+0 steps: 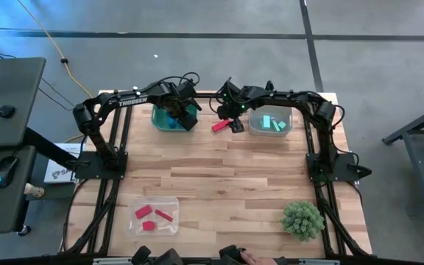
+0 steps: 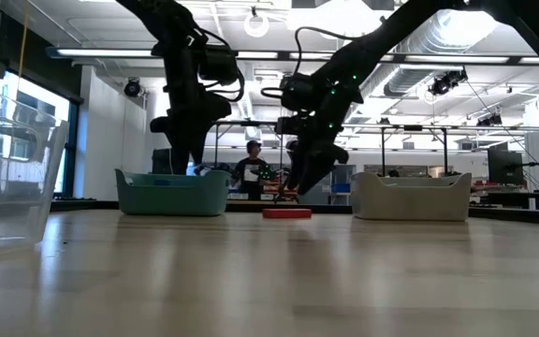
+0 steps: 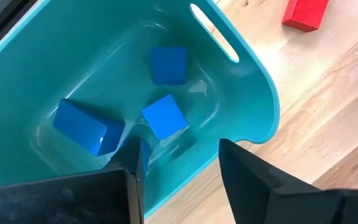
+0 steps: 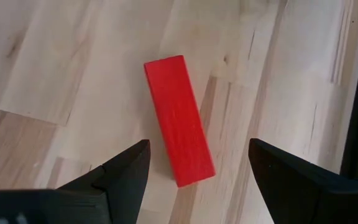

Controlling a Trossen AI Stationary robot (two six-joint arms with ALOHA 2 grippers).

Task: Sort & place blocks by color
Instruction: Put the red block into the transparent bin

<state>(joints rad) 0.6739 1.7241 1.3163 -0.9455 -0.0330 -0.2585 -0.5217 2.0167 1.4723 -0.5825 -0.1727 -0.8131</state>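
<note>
We've got the left gripper [image 3: 179, 165] empty, jaws apart, over the teal bin [image 3: 253, 93] holding four blue blocks [image 3: 164, 116]. Right gripper [image 4: 197, 165] wide open, straddling the red bar [image 4: 178, 118] near the table's [image 1: 227, 184] far edge.

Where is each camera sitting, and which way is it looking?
High view: above the table, looking straight down; both arms show, with the teal bin, clear bin and red bar.
Low view: at table-top height, looking level across into the room; both arms come down from above.
Left wrist view: on the left arm, looking into the teal bin at four blue blocks; left gripper jaws open.
Right wrist view: on the right arm, looking down at the red bar; right gripper jaws open.
Shared: all four views show the red bar.
</note>
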